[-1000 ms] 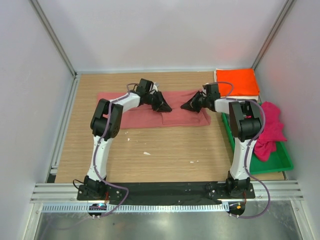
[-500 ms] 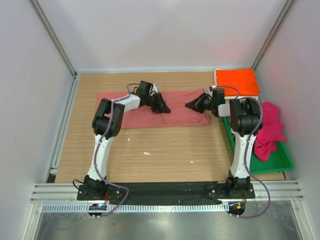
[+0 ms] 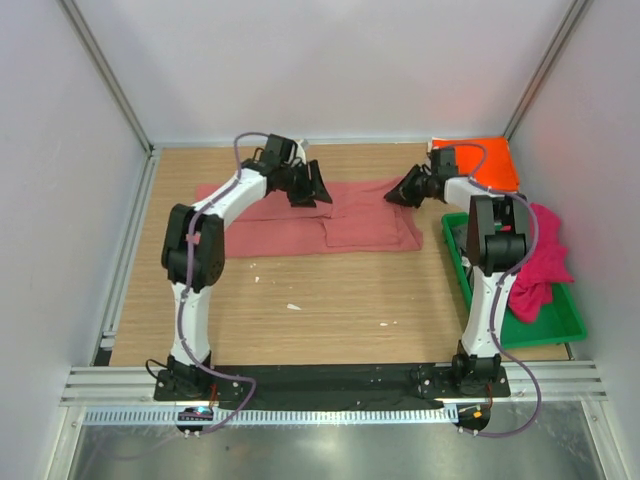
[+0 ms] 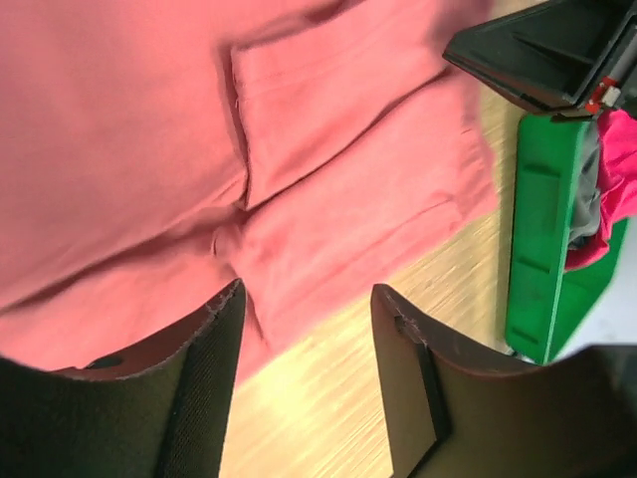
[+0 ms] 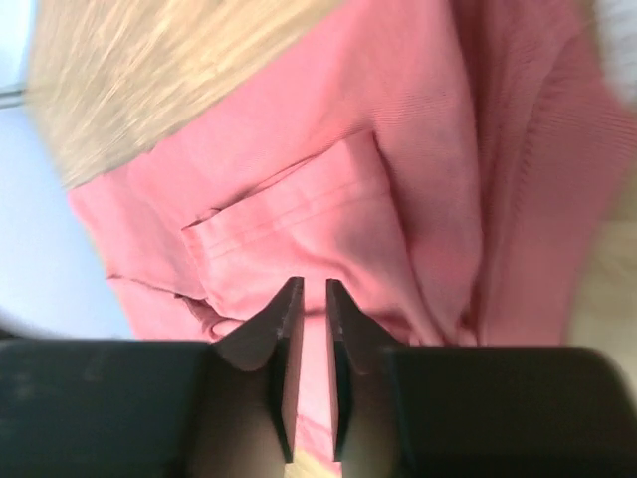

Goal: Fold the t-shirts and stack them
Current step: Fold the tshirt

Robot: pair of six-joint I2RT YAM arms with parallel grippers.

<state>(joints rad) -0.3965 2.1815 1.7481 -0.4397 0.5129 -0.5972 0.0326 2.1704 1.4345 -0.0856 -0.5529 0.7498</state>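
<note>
mid-fold over the salmon shirt [image 3: 300, 228]: left gripper [image 4: 309, 299] hung wide and empty, right gripper [image 5: 307, 291] barely parted, holding nothing; the next fold likely needed fresh edge grips.

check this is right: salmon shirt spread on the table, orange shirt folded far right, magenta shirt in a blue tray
The tray is green, not blue, as the top external view shows; the magenta shirt lies in it. The rest holds.
</note>
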